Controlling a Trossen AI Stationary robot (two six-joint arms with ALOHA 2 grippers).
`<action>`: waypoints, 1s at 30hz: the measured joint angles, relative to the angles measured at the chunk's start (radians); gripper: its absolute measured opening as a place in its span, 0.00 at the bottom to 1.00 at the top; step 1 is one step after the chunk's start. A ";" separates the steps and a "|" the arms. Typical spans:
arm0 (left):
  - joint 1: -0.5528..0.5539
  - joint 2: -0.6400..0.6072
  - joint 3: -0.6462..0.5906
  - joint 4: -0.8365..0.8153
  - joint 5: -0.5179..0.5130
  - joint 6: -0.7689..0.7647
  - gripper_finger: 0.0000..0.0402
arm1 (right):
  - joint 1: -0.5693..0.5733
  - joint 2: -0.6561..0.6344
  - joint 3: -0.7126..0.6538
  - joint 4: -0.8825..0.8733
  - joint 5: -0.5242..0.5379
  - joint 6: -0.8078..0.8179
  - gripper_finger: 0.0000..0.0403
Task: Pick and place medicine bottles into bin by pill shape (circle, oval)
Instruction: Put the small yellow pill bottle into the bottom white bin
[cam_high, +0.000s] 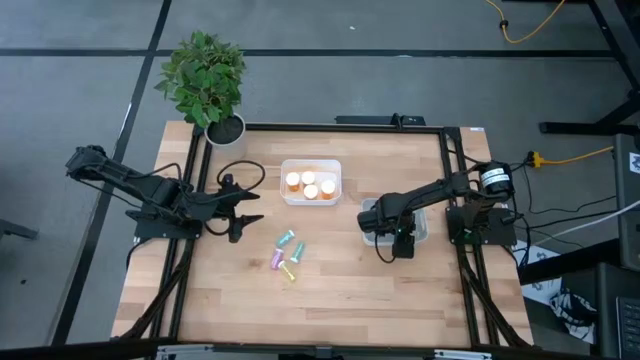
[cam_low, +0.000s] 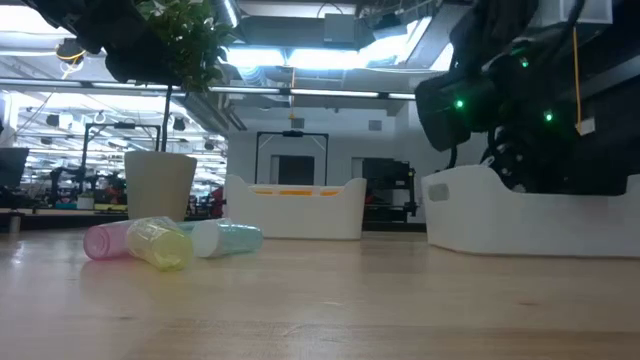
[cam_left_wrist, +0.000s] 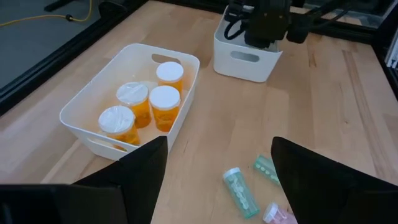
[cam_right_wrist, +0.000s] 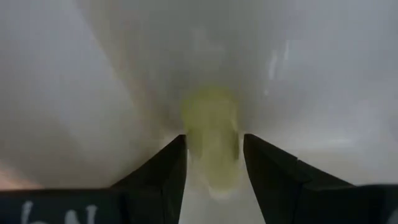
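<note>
Wooden tabletop is flanked by a potted plant at its far left corner. Four orange bottles are held upright in the middle white bin. Four pastel bottles are left lying near the table's centre. A yellow-green bottle lies beneath the right gripper inside the right bin. The left gripper is held with fingers spread wide, left of the middle bin.
</note>
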 joint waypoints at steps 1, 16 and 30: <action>0.000 0.000 0.000 0.000 0.000 0.000 0.70 | -0.001 0.000 -0.012 0.025 -0.008 -0.016 0.40; 0.000 0.000 0.000 0.012 -0.002 -0.002 0.70 | -0.001 0.003 0.042 0.037 0.023 0.015 0.15; 0.000 0.000 0.000 0.013 -0.001 0.000 0.70 | 0.000 0.003 0.331 -0.232 0.077 0.014 0.15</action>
